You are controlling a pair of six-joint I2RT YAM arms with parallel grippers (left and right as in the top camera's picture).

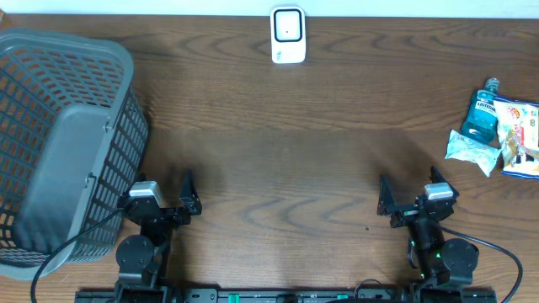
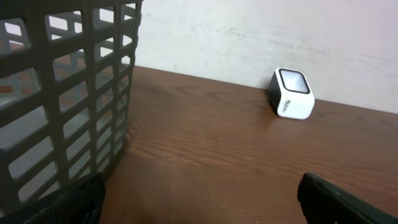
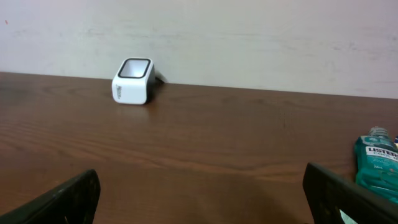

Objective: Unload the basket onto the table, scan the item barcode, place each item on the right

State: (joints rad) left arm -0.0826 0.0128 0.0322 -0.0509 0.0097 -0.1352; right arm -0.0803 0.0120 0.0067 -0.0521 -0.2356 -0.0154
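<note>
The white barcode scanner (image 1: pixel 287 35) stands at the table's far edge, also in the left wrist view as scanner (image 2: pixel 292 93) and the right wrist view as scanner (image 3: pixel 132 81). The items lie in a pile at the right edge: a teal mouthwash bottle (image 1: pixel 482 114), a crumpled wrapper (image 1: pixel 470 150) and snack packets (image 1: pixel 522 135). The bottle (image 3: pixel 376 165) shows at the right of the right wrist view. No barcode is visible. My left gripper (image 1: pixel 164 202) (image 2: pixel 199 199) and right gripper (image 1: pixel 413 202) (image 3: pixel 202 196) rest near the front edge, both open and empty, the right one close to the items.
A large grey plastic basket (image 1: pixel 59 143) fills the left side of the table, right beside my left gripper; its slatted wall (image 2: pixel 62 106) looms in the left wrist view. A pale wall rises behind the table's far edge.
</note>
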